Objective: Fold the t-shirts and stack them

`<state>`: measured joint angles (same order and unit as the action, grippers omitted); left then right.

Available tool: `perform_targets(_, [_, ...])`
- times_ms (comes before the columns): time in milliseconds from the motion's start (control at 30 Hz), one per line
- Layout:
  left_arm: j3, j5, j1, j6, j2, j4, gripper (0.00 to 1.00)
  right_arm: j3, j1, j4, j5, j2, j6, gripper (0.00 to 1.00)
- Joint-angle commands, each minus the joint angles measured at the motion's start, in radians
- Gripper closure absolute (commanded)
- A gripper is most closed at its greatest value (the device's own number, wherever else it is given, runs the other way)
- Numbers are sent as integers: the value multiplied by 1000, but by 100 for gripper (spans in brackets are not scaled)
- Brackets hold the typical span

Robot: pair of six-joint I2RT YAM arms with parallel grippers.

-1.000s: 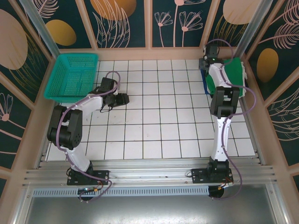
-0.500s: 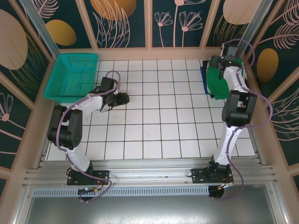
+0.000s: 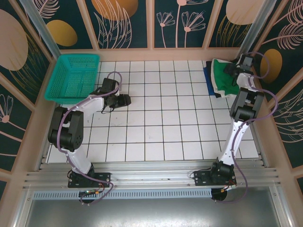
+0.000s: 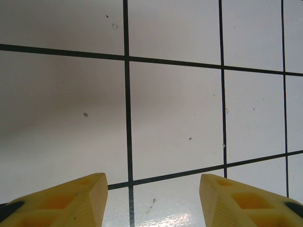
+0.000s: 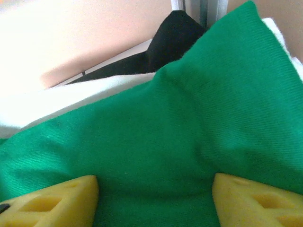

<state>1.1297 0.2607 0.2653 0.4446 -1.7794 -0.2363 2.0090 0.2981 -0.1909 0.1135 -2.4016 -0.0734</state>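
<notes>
The left tool (image 4: 154, 191) is open above the bare tiled worktop (image 4: 175, 118) and holds nothing. The right tool (image 5: 154, 201) has its 2 jaws wide apart just over the green t-shirt (image 5: 189, 118), not closed on it. This shirt lies on the off-white t-shirt (image 5: 71, 99) and a black t-shirt (image 5: 170, 38) in the far right corner.

- We see a white-tiled table (image 3: 161, 127) crossed by dark grid lines.
- At its far left corner sits a teal mesh basket (image 3: 75, 78).
- In its far right corner lies a pile of t-shirts (image 3: 214, 90), with a green t-shirt (image 3: 222, 79) on top.
</notes>
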Motion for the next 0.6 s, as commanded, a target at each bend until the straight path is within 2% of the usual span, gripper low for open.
perform_targets(0, [13, -3, -7, -16, -1, -17, 46, 4, -22, -84, -13, 3, 3, 30])
perform_targets(167, [12, -5, -6, -18, 14, -23, 46, 22, -44, -123, -118, 99, 17, 21])
perform_targets(300, [5, -6, -8, -18, 23, -21, 46, -7, -53, -112, -199, 195, 10, 18])
perform_targets(433, [-3, -3, -7, -14, 40, -11, 45, -155, -60, -1, -171, 284, 14, 15])
perform_targets(567, [-12, -12, -7, -12, 59, 0, 44, -274, -80, 64, -147, 285, 17, 14])
